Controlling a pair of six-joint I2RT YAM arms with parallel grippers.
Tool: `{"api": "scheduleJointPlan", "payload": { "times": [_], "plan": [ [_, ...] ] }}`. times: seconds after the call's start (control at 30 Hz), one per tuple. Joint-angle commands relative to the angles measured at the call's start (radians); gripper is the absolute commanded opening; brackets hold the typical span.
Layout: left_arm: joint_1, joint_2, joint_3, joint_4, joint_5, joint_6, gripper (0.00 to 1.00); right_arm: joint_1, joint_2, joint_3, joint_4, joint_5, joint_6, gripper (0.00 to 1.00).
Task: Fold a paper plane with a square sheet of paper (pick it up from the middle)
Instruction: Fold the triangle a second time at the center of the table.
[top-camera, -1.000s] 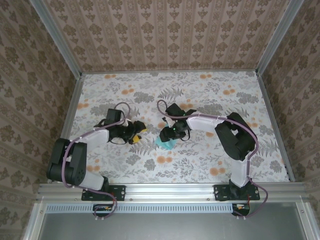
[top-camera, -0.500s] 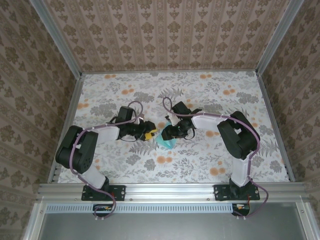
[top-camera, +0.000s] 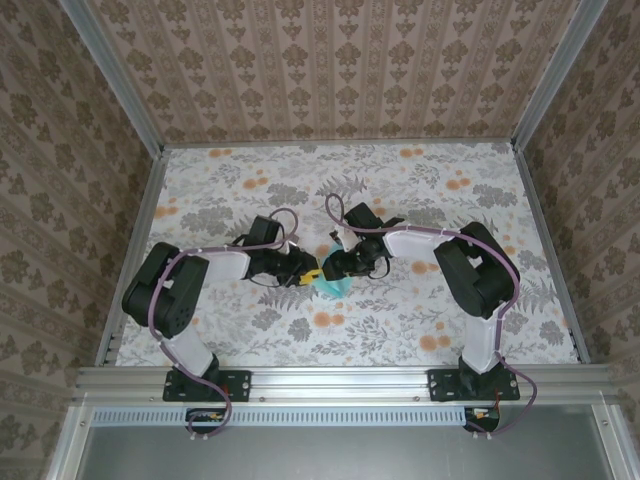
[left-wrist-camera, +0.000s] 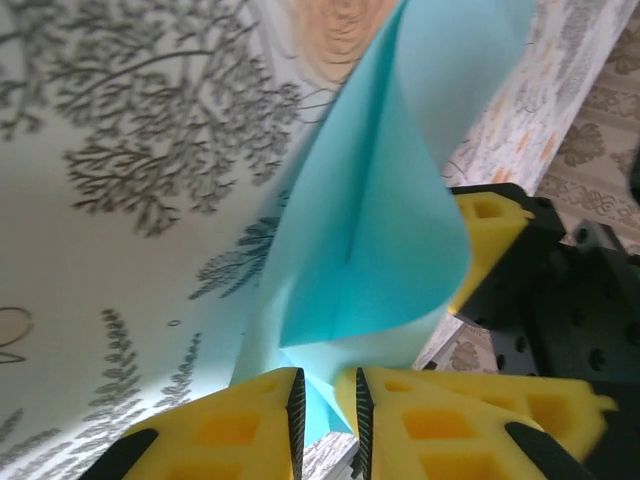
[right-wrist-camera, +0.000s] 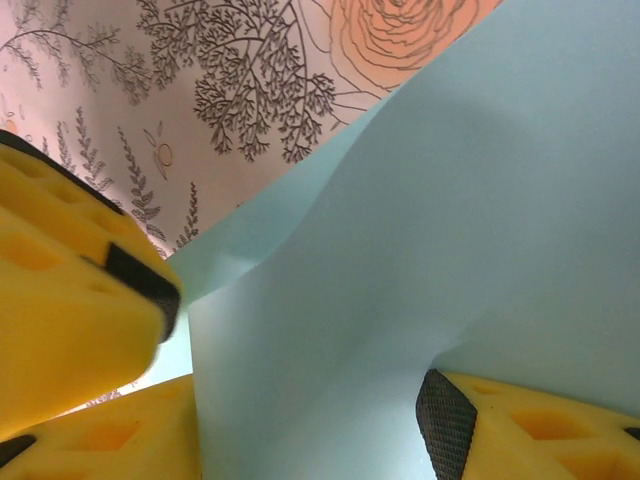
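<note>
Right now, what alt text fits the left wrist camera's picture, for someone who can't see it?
A thin light turquoise paper sheet curls upright, its lower edge in the narrow gap of the left gripper, whose yellow fingers line the bottom. The right gripper's yellow fingertip sits at its right edge. A floral tabletop lies behind.

Folding in progress: the square sheet of paper (top-camera: 329, 284), plain light turquoise, stands at mid-table, raised partly off the floral tabletop (top-camera: 420, 185) and bowed into a loose, open curl rather than lying flat. A faint straight crease marks its smooth inner face.
</note>
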Motion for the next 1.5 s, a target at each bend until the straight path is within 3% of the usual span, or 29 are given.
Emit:
{"api": "scheduleJointPlan", "payload": {
  "times": [0.0, 0.4, 0.73, 1.0, 1.1, 1.27, 1.37, 1.47],
  "plan": [
    [-0.007, 0.01, 0.019, -0.083, -0.036, 0.033, 0.19, 0.015, 0.106, -0.068, -0.046, 0.022, 0.008, 0.61],
    [-0.011, 0.028, 0.017, -0.147, -0.08, 0.073, 0.08, -0.004, 0.085, -0.084, -0.016, -0.034, 0.023, 0.64],
    [-0.013, 0.041, 0.01, -0.132, -0.078, 0.078, 0.08, -0.043, 0.032, -0.11, 0.07, -0.152, 0.117, 0.74],
    [-0.013, 0.04, 0.008, -0.109, -0.067, 0.079, 0.08, -0.058, 0.012, -0.125, 0.086, -0.151, 0.149, 0.79],
    [-0.013, 0.03, 0.006, -0.089, -0.059, 0.077, 0.08, -0.058, 0.008, -0.119, 0.057, -0.123, 0.15, 0.72],
    [-0.014, -0.004, 0.004, -0.033, -0.036, 0.08, 0.08, -0.058, 0.024, -0.1, -0.006, -0.057, 0.129, 0.44],
    [-0.02, -0.018, 0.009, 0.028, -0.003, 0.071, 0.08, -0.055, 0.05, -0.096, -0.023, -0.043, 0.123, 0.36],
    [-0.035, -0.016, 0.026, 0.062, 0.014, 0.066, 0.1, -0.047, 0.059, -0.097, -0.025, -0.035, 0.123, 0.34]
  ]
}}
